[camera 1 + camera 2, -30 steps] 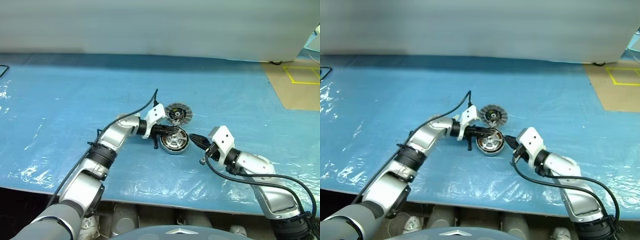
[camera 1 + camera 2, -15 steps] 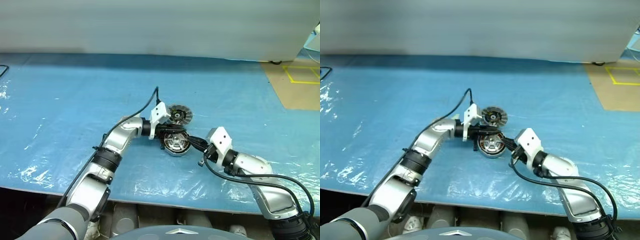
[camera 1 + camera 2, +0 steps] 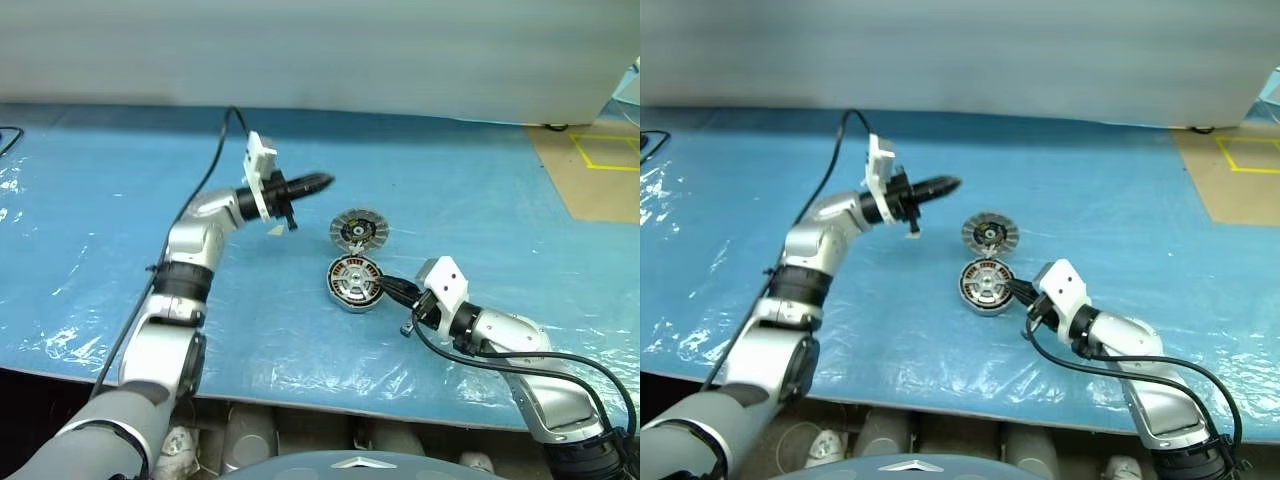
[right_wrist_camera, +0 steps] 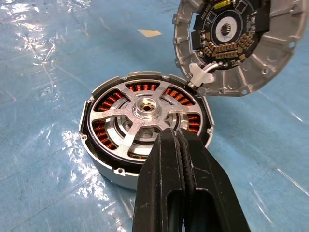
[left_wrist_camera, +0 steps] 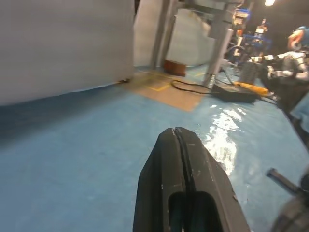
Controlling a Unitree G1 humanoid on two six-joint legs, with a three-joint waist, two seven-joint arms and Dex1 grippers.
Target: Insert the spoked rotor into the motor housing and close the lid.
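Observation:
The motor housing (image 3: pixel 353 283) sits on the blue table, its copper windings showing in the right wrist view. The spoked rotor (image 4: pixel 145 108) lies inside the housing (image 4: pixel 101 166), silver spokes up. The lid (image 3: pixel 358 229) lies flat just behind the housing; it (image 4: pixel 270 63) shows a dark centre and is uncovered. My right gripper (image 3: pixel 386 288) is shut and empty, its tip (image 4: pixel 175 134) at the housing's right rim. My left gripper (image 3: pixel 320 182) is shut on nothing, raised above the table to the left of the lid, and points right (image 5: pixel 175 131).
A small pale scrap (image 3: pixel 275 229) lies on the blue plastic sheet (image 3: pixel 480 200) left of the lid. The table's front edge (image 3: pixel 300 385) runs close below the arms. A brown floor patch with yellow tape (image 3: pixel 595 165) is at the far right.
My left gripper has lifted off the housing and swung up and to the left, staying shut. The rotor stays in the housing. The right gripper has kept still.

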